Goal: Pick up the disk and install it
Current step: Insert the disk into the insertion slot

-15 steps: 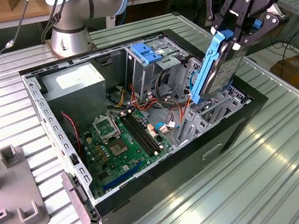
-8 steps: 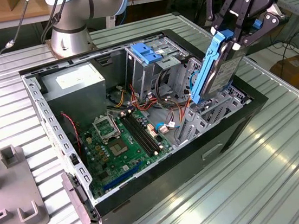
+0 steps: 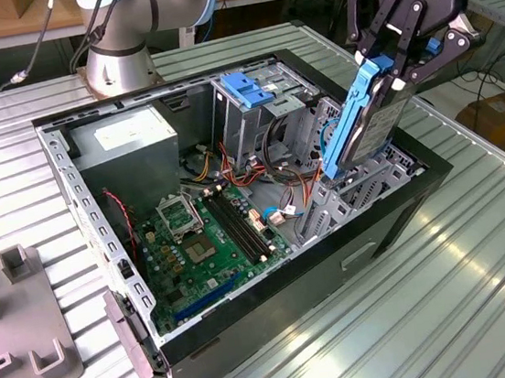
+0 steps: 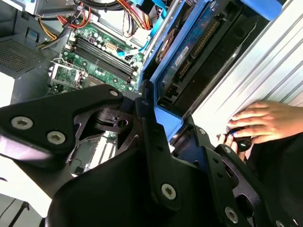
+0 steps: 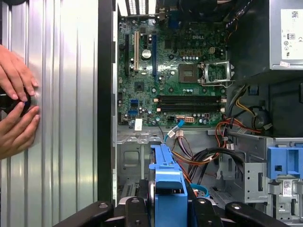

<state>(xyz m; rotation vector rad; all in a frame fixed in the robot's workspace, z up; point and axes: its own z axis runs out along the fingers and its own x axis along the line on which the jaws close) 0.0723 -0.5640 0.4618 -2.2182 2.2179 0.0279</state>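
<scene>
The disk (image 3: 360,125), silver-grey in a blue plastic carrier, hangs tilted and nearly on edge over the open computer case (image 3: 394,218), at the exterior view's right. Its lower end reaches the metal drive bay (image 3: 354,190); I cannot tell whether they touch. My gripper (image 3: 394,65) is shut on the disk's upper end, one black finger on each side. In the second wrist view the disk (image 4: 189,56) runs away from my fingers (image 4: 151,142). In the first wrist view the carrier's blue edge (image 5: 168,184) sits between the gripper's (image 5: 168,210) fingers.
Inside the case lie a green motherboard (image 3: 208,240), a grey power-supply box (image 3: 126,135), an upright metal cage with a blue top (image 3: 250,92) and loose cables (image 3: 260,174). A person's hands (image 5: 16,109) rest on the ribbed table beside the case. A grey fixture (image 3: 20,319) stands at the exterior view's left.
</scene>
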